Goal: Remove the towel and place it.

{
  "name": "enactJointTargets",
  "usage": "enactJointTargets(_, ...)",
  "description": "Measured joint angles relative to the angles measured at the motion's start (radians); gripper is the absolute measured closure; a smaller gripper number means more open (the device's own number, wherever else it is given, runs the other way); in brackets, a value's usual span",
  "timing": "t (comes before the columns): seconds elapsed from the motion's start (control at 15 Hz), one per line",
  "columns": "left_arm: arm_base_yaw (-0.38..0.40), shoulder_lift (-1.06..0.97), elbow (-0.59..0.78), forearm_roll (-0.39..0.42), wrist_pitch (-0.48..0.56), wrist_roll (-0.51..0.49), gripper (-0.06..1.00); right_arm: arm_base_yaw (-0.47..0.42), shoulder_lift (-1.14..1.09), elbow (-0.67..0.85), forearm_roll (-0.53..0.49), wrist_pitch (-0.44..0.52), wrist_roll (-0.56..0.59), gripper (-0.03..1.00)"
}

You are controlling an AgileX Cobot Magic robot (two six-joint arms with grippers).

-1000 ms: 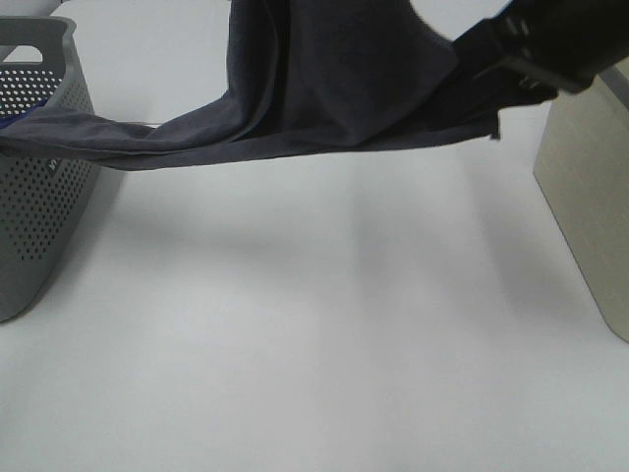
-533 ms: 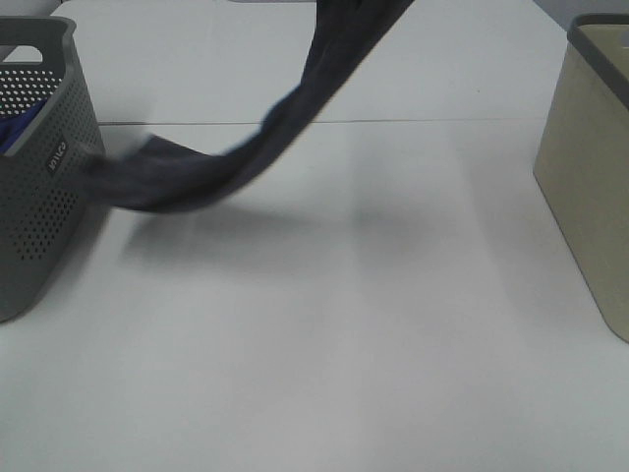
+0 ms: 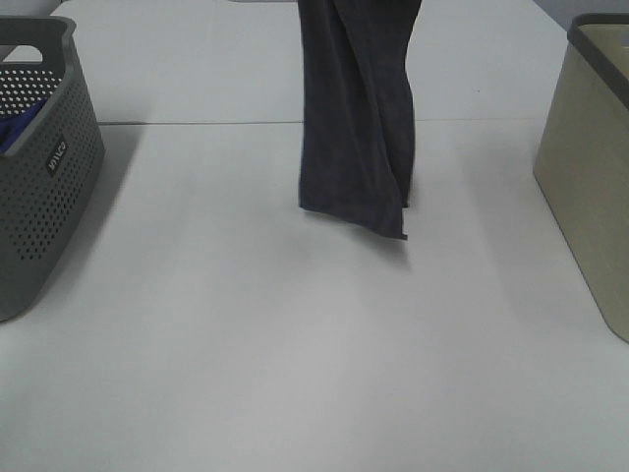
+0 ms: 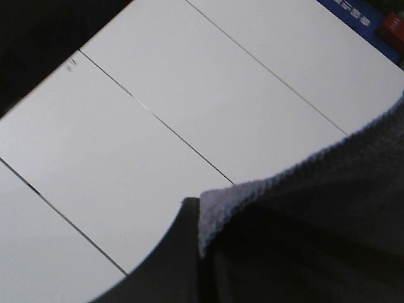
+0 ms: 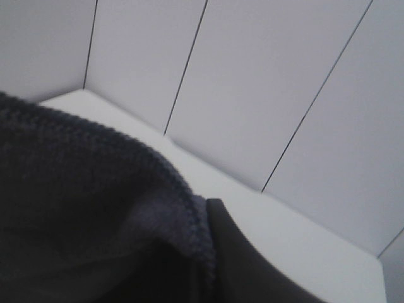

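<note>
Towel [image 3: 354,118] hangs from left claw [image 4: 201,246] and right claw [image 5: 205,252].

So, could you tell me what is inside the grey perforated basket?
A blue cloth shows inside the grey basket; the rest is hidden by its wall and the picture's edge.

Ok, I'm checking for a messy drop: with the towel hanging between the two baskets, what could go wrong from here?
The towel hangs long and bunched, its lower corner close to the table, so it might drag, or catch the rim of the beige basket if carried that way. In the wrist views the left gripper and right gripper seem to pinch only its hemmed edge; a slip could drop it short.
</note>
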Motion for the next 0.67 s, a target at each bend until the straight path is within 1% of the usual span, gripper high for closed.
enactJointTargets(0.07, 0.011, 0.022, 0.000, 0.000, -0.095, 0.000, 0.94, 0.000, 0.004, -0.001, -0.001, -0.092, -0.001, 0.95)
enactJointTargets(0.13, 0.019, 0.039, 0.000, -0.001, -0.165, 0.000, 0.94, 0.000, 0.006, -0.002, -0.002, -0.176, -0.001, 0.95)
enactJointTargets(0.2, 0.035, 0.074, -0.006, -0.010, -0.263, 0.000, 0.94, 0.000, 0.010, -0.007, -0.002, -0.339, -0.001, 0.95)
enactJointTargets(0.27, 0.041, 0.084, -0.013, -0.011, -0.276, 0.000, 0.94, 0.000, 0.013, -0.008, 0.000, -0.373, -0.001, 0.95)
enactJointTargets(0.4, 0.078, 0.133, -0.058, -0.029, -0.299, 0.000, 0.94, 0.000, 0.033, -0.009, 0.000, -0.450, -0.001, 0.95)
enactJointTargets(0.53, 0.110, 0.189, -0.129, -0.066, -0.302, -0.003, 0.94, 0.000, 0.066, -0.013, 0.002, -0.478, -0.001, 0.95)
enactJointTargets(0.67, 0.119, 0.224, -0.174, -0.088, -0.312, -0.003, 0.94, 0.000, 0.098, -0.032, 0.002, -0.479, -0.001, 0.95)
